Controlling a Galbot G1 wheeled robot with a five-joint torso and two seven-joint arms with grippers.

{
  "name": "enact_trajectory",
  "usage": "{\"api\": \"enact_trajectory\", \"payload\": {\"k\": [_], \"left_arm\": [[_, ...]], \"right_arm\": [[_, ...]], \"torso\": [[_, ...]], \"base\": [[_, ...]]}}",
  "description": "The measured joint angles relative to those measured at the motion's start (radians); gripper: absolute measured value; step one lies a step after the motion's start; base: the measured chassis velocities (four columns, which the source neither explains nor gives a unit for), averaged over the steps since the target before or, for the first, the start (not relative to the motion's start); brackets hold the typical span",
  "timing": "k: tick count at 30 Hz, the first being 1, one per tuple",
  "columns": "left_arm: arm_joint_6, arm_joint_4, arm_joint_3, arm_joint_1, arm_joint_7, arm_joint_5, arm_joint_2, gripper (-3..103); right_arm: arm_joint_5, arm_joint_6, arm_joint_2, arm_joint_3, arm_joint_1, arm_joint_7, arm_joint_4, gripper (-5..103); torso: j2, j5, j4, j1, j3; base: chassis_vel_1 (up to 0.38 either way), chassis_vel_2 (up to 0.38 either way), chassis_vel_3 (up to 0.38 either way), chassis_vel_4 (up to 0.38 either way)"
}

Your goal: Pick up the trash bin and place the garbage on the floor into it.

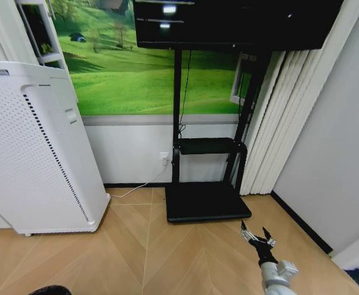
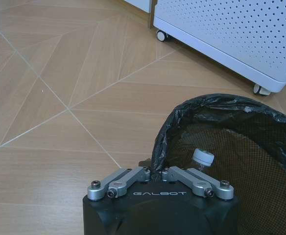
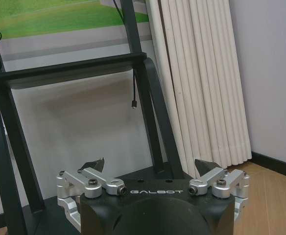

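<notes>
In the left wrist view my left gripper [image 2: 155, 172] is shut on the near rim of the trash bin [image 2: 260, 122], a round black mesh bin lined with a glossy black bag. A piece of garbage lies inside it, a small clear bottle [image 2: 202, 159] with a white cap. The floor [image 2: 59, 98] around the bin is bare tan parquet. At the head view's lower left edge a black rounded shape [image 1: 49, 290] shows, likely the bin's rim. My right gripper [image 1: 257, 232] hangs open at the lower right above the floor [image 1: 167, 258]. In its own wrist view it [image 3: 150, 166] holds nothing.
A tall white perforated appliance [image 1: 32, 153] on castors stands at the left, close to the bin [image 2: 231, 34]. A black TV stand [image 1: 205, 200] with a flat base sits against the far wall. White curtains [image 1: 278, 123] and a grey wall close off the right.
</notes>
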Motion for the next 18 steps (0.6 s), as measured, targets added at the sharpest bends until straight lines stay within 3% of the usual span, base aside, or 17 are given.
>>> {"api": "enact_trajectory", "payload": {"k": [18], "left_arm": [[0.019,0.072,-0.003,-0.061,-0.004,-0.002,0.053,3]], "right_arm": [[0.023,0.017,-0.027,0.015,0.001,0.027,-0.012,100]], "torso": [[0.0,0.0,0.0,0.0,0.0]], "base": [[0.034,0.044,-0.034,-0.034]]}}
